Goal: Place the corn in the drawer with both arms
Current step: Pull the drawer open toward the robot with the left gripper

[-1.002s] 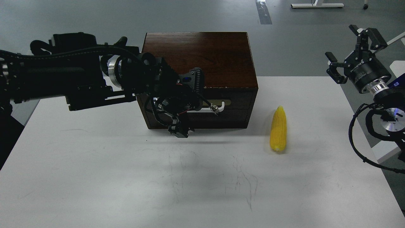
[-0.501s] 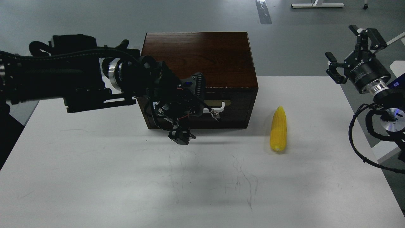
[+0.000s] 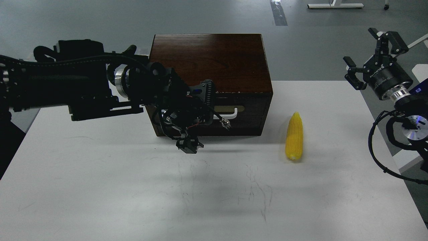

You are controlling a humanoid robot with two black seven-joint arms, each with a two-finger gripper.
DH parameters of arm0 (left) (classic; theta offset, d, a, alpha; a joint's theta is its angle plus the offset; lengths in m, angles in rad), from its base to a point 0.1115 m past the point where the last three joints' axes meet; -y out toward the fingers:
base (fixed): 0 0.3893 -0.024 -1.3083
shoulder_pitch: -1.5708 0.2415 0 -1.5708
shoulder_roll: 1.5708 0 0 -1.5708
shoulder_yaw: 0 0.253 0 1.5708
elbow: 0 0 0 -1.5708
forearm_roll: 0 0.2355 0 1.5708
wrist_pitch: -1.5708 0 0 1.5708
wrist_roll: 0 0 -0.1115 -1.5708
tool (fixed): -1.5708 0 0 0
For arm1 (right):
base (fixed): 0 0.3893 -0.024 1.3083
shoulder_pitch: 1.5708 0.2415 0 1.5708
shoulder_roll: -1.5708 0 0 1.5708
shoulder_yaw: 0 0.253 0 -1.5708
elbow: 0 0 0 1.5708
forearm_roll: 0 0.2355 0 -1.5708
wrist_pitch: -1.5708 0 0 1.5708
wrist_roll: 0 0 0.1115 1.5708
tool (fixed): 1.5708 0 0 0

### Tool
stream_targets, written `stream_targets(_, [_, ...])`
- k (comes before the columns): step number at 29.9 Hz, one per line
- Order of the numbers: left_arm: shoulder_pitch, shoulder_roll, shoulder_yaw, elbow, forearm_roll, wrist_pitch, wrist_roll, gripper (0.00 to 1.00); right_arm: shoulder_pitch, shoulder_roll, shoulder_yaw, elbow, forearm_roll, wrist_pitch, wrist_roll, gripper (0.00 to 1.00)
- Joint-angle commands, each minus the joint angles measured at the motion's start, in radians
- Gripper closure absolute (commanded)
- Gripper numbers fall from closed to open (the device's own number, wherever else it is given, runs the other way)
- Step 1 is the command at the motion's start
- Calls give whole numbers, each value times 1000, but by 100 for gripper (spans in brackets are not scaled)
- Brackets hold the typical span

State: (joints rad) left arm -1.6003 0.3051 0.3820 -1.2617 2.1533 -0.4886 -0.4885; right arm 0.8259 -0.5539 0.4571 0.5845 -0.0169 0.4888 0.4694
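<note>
The dark brown wooden box (image 3: 214, 60) stands at the back middle of the white table. Its drawer (image 3: 249, 117) is closed, and the right end of the white bar handle (image 3: 235, 112) shows. My left gripper (image 3: 199, 118) hangs right in front of the drawer's left half and hides that end of the handle. Its fingers stand apart, well above the table. The yellow corn (image 3: 294, 137) lies on the table right of the box, tip pointing away. My right gripper (image 3: 369, 53) is open and empty, raised beyond the table's right edge.
The white table (image 3: 133, 187) has faint scratch marks in front. Its right edge runs close to my right arm's cables (image 3: 384, 147). Grey floor lies behind the box.
My left gripper has sunk slightly in front of the drawer, its fingers closer to the table. The drawer, the corn and the right arm have hardly moved.
</note>
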Motion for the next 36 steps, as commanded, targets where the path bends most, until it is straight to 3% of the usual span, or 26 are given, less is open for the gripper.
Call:
stream_targets(1, [-1,-1,-2,-7,11,0,0,1,-1,-1,2,0,0,0,0,0])
stream_targets(36, [-17,140,0,-377,3,0,0,1,-7,-3,2,0,0,0,0,0])
